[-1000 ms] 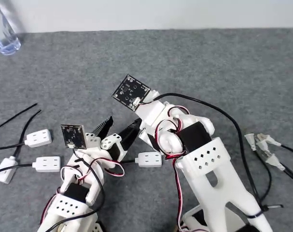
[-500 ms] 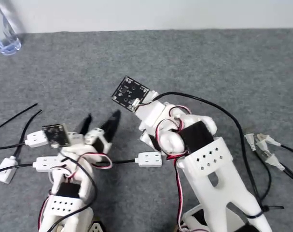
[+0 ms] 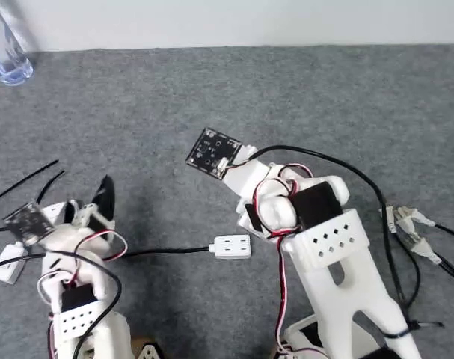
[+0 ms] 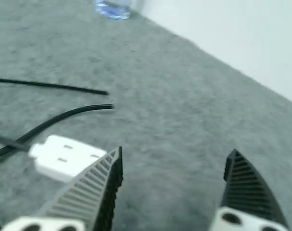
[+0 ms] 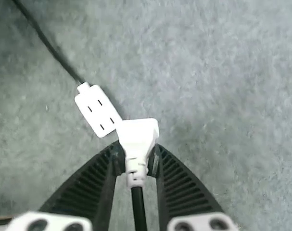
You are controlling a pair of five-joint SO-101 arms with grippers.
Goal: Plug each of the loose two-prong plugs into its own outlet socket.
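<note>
the right claw [image 5: 135, 153] is clenched on a white two-prong plug with a black cord [image 5: 138, 134], the cord running back between its ribbed black fingers. the thing it wants, a white oblong outlet socket on a black cord [image 5: 96, 114], lies directly ahead of the claw on the grey carpeted table [image 3: 346, 105], slotted face up. the plug's head is held well above the table, only overlapping the socket's near end in the view. the prongs are hidden, so i cannot tell whether they sit above a pair of slots.

the move turns on the angle. the socket's long axis slants off the line of the plug and claw rather than continuing it, and its cord leaves from the far end. in the high view the same socket [image 3: 231, 246] lies crosswise, just beside the right arm's claw end. the right arm is plainly the nearer one. by my reckoning the plug must be squared to the slots before it is pressed down.

the left claw [image 4: 174, 154] is spread wide and holds nothing. it hangs well apart from all this, near a second white socket [image 4: 64, 155].
</note>
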